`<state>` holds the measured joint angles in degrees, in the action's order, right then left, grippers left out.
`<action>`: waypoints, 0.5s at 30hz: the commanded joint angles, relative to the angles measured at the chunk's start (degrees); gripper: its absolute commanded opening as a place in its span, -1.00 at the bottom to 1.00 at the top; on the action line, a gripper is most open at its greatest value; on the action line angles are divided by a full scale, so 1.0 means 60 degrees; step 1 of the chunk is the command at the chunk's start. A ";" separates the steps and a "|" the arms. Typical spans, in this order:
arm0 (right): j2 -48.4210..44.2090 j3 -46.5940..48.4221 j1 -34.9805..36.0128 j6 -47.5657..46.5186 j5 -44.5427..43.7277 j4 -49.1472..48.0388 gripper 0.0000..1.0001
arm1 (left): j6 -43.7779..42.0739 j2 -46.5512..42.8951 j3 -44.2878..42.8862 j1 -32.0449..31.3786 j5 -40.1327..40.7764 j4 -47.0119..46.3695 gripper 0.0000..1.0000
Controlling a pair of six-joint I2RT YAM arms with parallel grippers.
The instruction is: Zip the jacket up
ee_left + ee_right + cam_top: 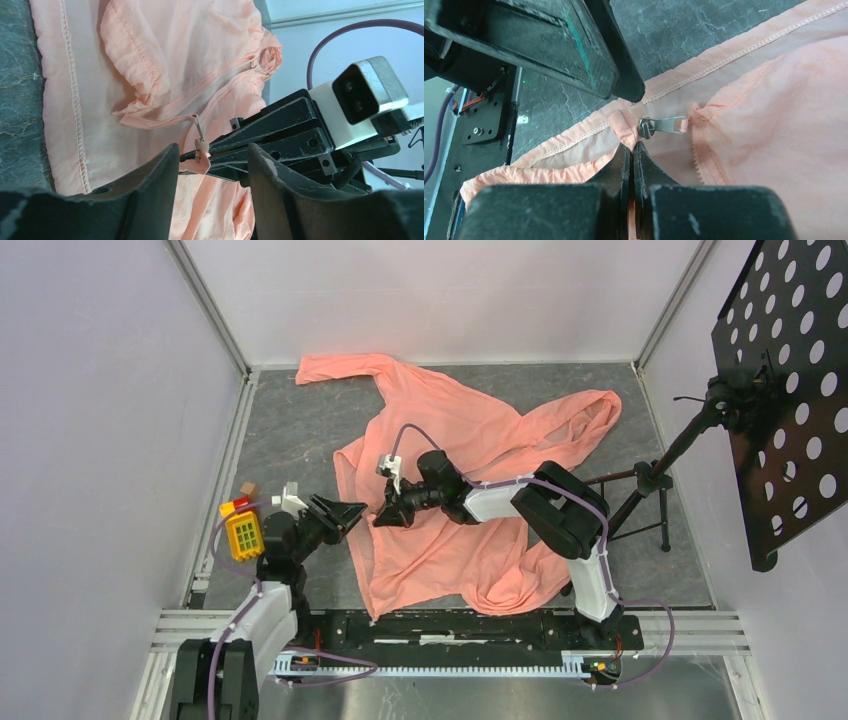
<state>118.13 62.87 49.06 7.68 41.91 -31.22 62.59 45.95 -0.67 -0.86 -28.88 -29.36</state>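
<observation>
The salmon-pink jacket (450,430) lies spread and rumpled on the grey table. My right gripper (380,518) reaches across to its left front edge and is shut on a fold of fabric at the hem (621,131), just below the metal zipper slider (647,127). In the right wrist view the gripper (630,147) has its jaws pressed together on the cloth. My left gripper (356,512) is open and empty, right beside it. In the left wrist view its fingers (212,150) frame the zipper pull (200,130) and the right gripper (270,137). The open zipper track (220,80) runs away from the slider.
A yellow keypad-like box (243,533) and small red and brown blocks (240,502) sit by the left arm. A black perforated music stand (790,390) on a tripod (650,490) stands at the right. White walls enclose the table.
</observation>
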 commanded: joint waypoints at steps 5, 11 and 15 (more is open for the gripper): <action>-0.0427 -0.0140 -0.0017 0.0539 -0.0169 -0.0975 -0.99 | 0.0114 0.1216 0.0570 -0.0002 -0.0616 -0.1088 0.04; -0.0438 -0.0164 -0.0017 0.0608 -0.0255 -0.0977 -0.99 | 0.0012 0.2172 0.0541 -0.0074 -0.0938 -0.1967 0.05; -0.0411 -0.0173 -0.0017 0.0655 -0.0292 -0.1000 -0.99 | 0.0018 0.2609 0.0424 -0.0203 -0.1030 -0.2509 -0.17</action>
<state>118.08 62.08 49.06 10.94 40.84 -34.24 62.54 59.88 -0.67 -1.30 -33.21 -37.50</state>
